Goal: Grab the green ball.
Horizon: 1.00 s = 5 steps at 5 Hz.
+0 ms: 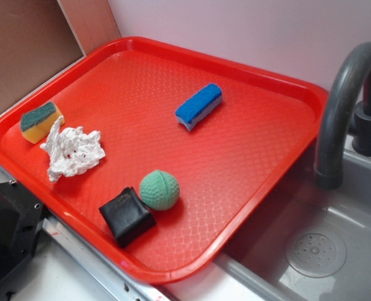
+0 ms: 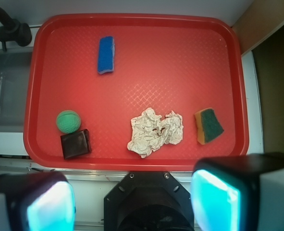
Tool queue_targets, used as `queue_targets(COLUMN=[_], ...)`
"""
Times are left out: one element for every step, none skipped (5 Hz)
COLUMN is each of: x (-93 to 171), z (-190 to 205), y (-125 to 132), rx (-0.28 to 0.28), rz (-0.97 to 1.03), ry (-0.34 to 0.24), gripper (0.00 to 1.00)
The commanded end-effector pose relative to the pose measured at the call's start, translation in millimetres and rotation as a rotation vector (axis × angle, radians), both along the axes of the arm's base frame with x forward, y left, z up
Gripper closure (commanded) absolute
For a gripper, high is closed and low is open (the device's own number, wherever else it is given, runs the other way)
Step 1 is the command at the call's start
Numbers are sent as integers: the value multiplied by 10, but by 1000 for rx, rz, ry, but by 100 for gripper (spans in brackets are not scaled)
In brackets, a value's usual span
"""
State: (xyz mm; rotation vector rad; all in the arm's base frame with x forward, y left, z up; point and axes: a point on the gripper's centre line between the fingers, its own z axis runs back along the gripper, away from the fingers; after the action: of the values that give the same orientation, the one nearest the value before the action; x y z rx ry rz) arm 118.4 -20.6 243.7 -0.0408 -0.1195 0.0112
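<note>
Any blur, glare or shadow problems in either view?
Exterior view: evenly lit and sharp, with the green ball casting a soft shadow on the tray. Wrist view: tray in focus, but the gripper fingers are blurred and glowing cyan up close.

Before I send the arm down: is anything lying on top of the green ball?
No, the green ball sits uncovered on the red tray, beside the black pouch.

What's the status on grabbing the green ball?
Gripper open, high above the tray, empty. Green ball untouched, beside the black pouch. Pouch crowds one side; otherwise clear.
</note>
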Motion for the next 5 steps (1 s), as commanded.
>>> queue_targets(x=[0,108,161,291,448], z=[0,-54,-97,-215,-383], y=[0,-208,-379,-651,-858], rx=[0,4,1,26,21], rz=[0,1,6,18,-84], ry=[0,-9,-44,-80,-109], gripper=[0,0,0,0,0])
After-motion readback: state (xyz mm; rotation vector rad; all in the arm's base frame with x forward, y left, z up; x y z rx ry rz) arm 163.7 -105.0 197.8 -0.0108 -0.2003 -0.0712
